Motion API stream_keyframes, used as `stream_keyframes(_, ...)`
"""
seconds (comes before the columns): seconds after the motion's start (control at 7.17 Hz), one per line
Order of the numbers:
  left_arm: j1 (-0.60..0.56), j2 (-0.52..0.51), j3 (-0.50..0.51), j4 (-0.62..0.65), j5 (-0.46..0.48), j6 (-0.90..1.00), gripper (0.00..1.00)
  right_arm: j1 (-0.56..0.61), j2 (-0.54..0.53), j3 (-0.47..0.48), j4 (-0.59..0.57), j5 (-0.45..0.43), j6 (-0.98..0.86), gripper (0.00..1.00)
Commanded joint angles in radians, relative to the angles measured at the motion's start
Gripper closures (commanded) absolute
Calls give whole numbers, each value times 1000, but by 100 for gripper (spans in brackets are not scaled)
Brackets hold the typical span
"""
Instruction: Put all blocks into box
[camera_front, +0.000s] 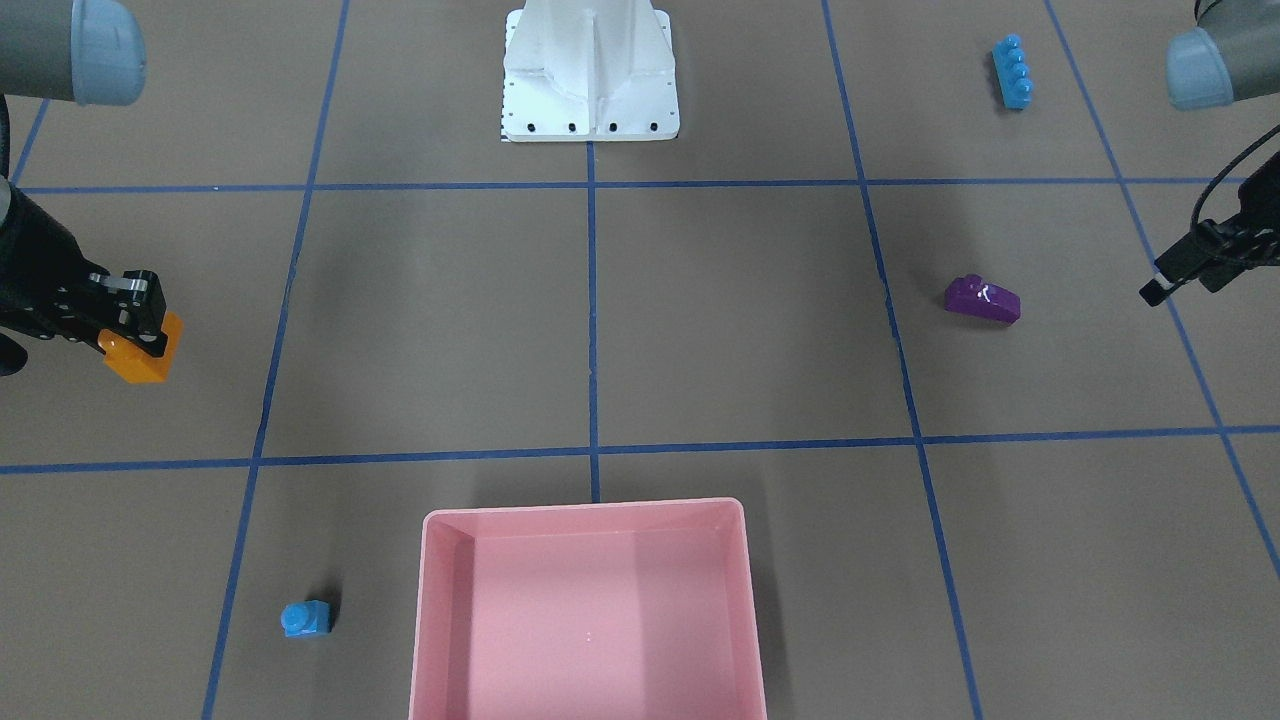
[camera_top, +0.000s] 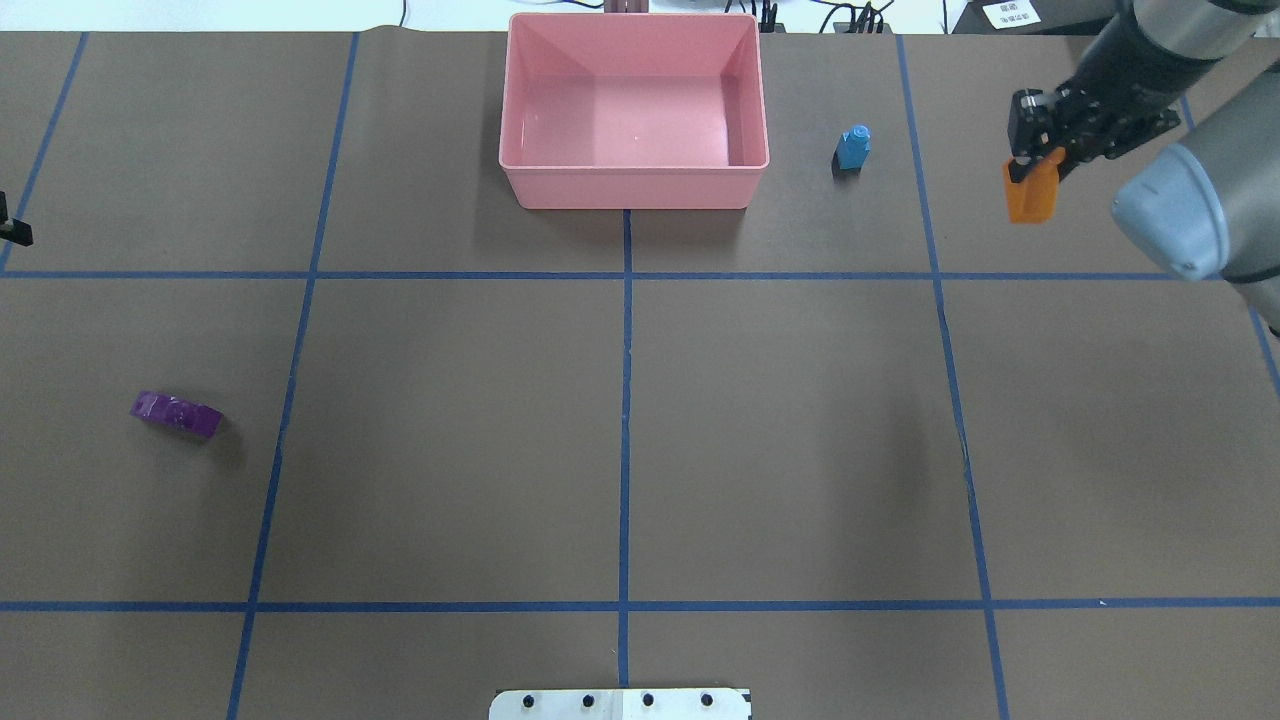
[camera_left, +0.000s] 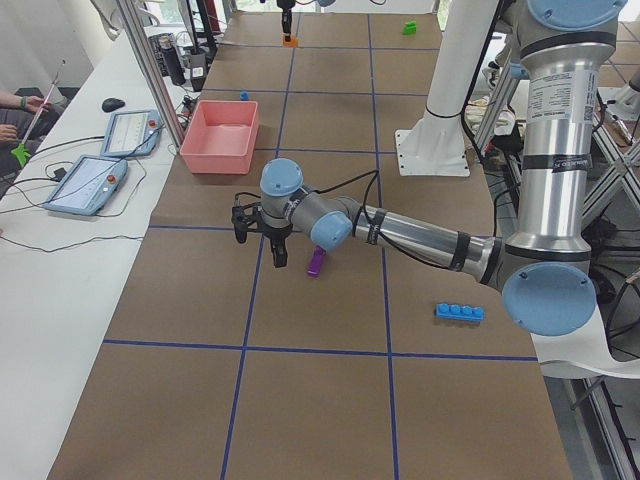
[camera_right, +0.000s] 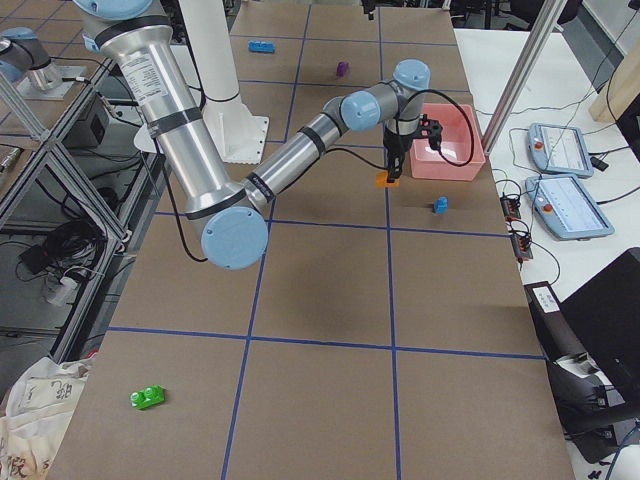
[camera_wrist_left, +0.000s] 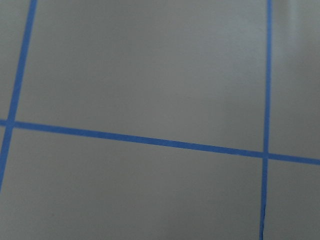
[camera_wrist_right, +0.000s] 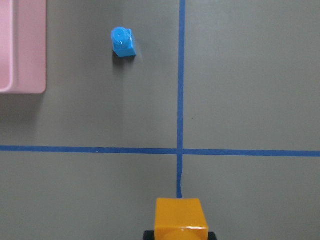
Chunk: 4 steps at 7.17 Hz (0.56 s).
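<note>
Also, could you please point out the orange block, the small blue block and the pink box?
orange block (camera_top: 1030, 195): overhead exterior view, on its front face.
small blue block (camera_top: 853, 150): overhead exterior view, on its body below the stud.
pink box (camera_top: 634, 188): overhead exterior view, on its near outer wall.

Brown table (camera_top: 450, 450) gridded with blue tape (camera_top: 625, 400); white bench (camera_left: 50, 350) alongside, seemingly cable-strewn.

A robotics lab is showing: teach pendants (camera_left: 88, 185) are lying on a white bench (camera_left: 50, 290) at left, cables (camera_left: 60, 243) trailing, aluminium posts (camera_left: 152, 70) standing beside the blue-taped table (camera_left: 320, 400).
</note>
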Motion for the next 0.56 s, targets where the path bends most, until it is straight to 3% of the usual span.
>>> stream_keyframes(0.0,151,26,-61,-2,168,-345,0,-6,187,-93,-12,-3,113,100)
stream_keyframes(0.28,337,29,-75,-22,369,-611,0,-9,305,-195,39,-26,138,100)
stream_keyframes(0.42,385,32,-75,-21,417,-676,0,-18,347,-286,155,-39,172,100)
